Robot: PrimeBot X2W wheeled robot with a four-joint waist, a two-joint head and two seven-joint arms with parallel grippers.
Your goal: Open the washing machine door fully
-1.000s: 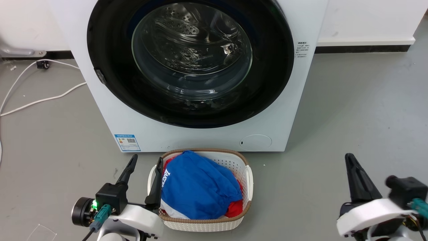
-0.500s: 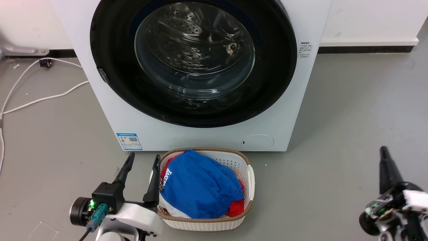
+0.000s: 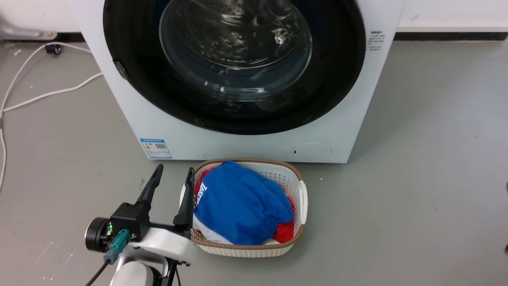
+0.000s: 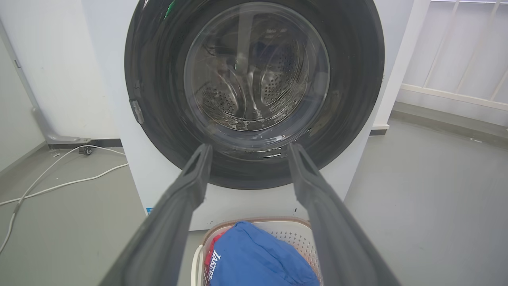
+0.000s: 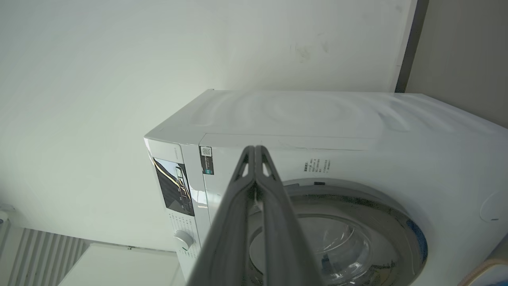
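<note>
Our left pincer [image 3: 175,169] hangs wide apart and empty, just left of the laundry basket [image 3: 246,250] on the grey floor [image 3: 416,159]. Our right pincer [image 5: 254,147] is pressed together, holding nothing. The washing machine door [image 3: 234,51] sits slightly ajar on the white washing machine [image 3: 238,143], behind the basket.

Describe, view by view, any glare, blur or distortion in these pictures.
Head view: sharp, with white glints on the door glass. Left wrist view: wide-angle bending leans the wall lines outward, and the left fingers look soft near the lens. Right wrist view: the washer appears rolled sideways, with a soft sheen on its white panel, and the right fingers look soft up close.
</note>
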